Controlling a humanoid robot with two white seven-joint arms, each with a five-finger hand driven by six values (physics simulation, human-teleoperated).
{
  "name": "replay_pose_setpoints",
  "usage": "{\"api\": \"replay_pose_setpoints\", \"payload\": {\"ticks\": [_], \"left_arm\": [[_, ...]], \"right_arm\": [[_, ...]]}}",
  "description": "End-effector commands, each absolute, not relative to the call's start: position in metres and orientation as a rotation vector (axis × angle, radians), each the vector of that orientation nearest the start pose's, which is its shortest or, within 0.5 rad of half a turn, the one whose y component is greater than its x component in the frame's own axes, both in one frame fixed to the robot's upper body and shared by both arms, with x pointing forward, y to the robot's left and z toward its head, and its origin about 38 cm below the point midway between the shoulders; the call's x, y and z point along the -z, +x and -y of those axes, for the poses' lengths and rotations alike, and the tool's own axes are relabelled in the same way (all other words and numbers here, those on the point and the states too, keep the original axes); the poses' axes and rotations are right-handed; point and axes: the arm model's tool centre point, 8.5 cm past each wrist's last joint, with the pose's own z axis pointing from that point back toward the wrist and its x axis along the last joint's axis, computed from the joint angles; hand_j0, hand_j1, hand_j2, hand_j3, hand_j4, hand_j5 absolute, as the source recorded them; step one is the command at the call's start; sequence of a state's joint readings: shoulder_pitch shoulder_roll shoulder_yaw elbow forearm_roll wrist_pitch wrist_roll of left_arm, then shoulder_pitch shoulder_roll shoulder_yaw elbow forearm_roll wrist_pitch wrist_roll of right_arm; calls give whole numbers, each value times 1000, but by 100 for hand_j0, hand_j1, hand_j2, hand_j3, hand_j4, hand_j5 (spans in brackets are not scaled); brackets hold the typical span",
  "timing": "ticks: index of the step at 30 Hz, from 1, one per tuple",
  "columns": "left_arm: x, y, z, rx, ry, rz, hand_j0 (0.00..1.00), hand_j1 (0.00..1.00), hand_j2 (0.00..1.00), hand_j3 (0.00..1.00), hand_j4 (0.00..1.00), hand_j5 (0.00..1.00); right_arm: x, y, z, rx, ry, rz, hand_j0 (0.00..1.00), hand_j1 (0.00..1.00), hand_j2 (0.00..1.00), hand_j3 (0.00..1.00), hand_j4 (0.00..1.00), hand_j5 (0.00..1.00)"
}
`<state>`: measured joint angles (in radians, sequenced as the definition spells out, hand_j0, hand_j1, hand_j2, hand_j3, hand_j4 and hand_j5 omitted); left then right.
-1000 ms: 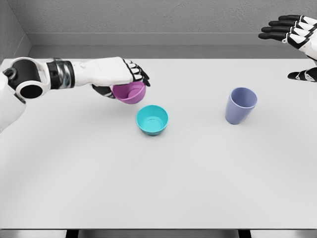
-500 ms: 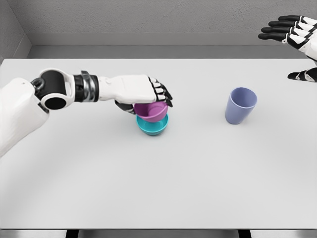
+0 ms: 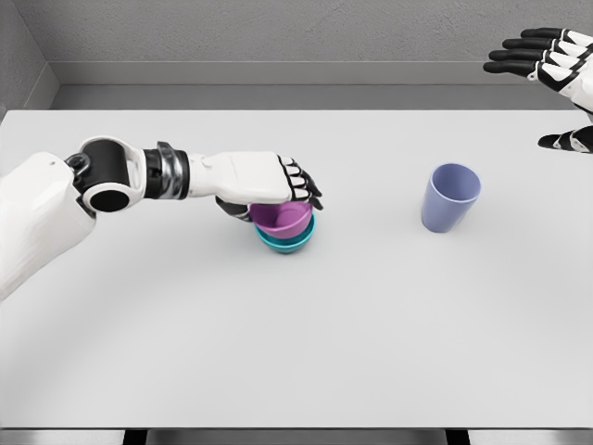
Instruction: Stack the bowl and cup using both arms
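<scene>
You are at the nesting step: your left hand [image 3: 264, 181], whose arm comes in from the left edge of the frame, sits just left of the middle with its fingers curled over the far rim of the purple bowl [image 3: 281, 217], thumb tucked under on the left side, so the grip looks closed on that bowl. The purple bowl sits down inside the teal bowl [image 3: 287, 242], with only a thin band of teal showing below and to the right of it; judging from that, the bowl is seated or very nearly so, though you cannot tell from this view whether it rests fully on the bottom. The pair stands on the white table [image 3: 296, 352], a little left of centre. The blue cup [image 3: 449, 197] stands upright and alone in the right half of the frame, well apart from the bowls. Your right hand [image 3: 556, 69] hangs in the upper right corner, above and to the right of the cup, fingers stretched out straight and holding nothing. What the next move likely calls for is a clean release: spread the left fingers without dragging the purple bowl sideways or tipping the stack, then lift the hand up and away to the left. After that the right hand has to come down to the cup, take it by the side, and carry it over to the bowls.
</scene>
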<state>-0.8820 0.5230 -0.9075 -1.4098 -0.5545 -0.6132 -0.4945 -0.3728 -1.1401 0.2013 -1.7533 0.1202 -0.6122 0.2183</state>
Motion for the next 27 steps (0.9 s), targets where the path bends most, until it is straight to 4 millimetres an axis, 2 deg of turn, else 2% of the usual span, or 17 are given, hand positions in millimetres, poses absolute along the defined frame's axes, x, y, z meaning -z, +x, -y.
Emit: {"api": "replay_pose_setpoints", "payload": {"ticks": [1,7,9,11,14,19,22,25,27], "left_arm": [[-213,449,-137,-2831,-347,-1812,100,100,100,100,100,100],[-213,450,-139,-2834,-353,-1811,100,100,100,100,100,100],[-219,451,-143,-2825,-369,-1820,100,100,100,100,100,100],[-224,454,-160,-2842,-406,-1827,100,100,100,100,100,100],[-243,460,-196,-2854,-485,-1902,100,100,100,100,100,100],[-260,458,-265,-2933,-573,-1982,100,100,100,100,100,100],[-261,454,-303,-2988,-627,-2032,100,100,100,100,100,100],[-246,455,-327,-3057,-642,-2077,100,100,100,100,100,100],[-244,455,-338,-3084,-655,-2090,100,100,100,100,100,100]], "right_arm": [[-359,362,364,2374,874,-2544,100,100,100,100,100,100],[-359,362,364,2374,874,-2544,100,100,100,100,100,100],[-360,362,364,2370,877,-2543,100,100,100,100,100,100],[-360,363,365,2373,878,-2545,100,100,100,100,100,100],[-359,362,365,2376,874,-2545,100,100,100,100,100,100],[-358,361,367,2402,880,-2528,100,100,100,100,100,100],[-360,361,367,2386,878,-2540,100,100,100,100,100,100],[-362,361,369,2386,895,-2529,100,100,100,100,100,100],[-362,361,370,2388,899,-2529,100,100,100,100,100,100]]}}
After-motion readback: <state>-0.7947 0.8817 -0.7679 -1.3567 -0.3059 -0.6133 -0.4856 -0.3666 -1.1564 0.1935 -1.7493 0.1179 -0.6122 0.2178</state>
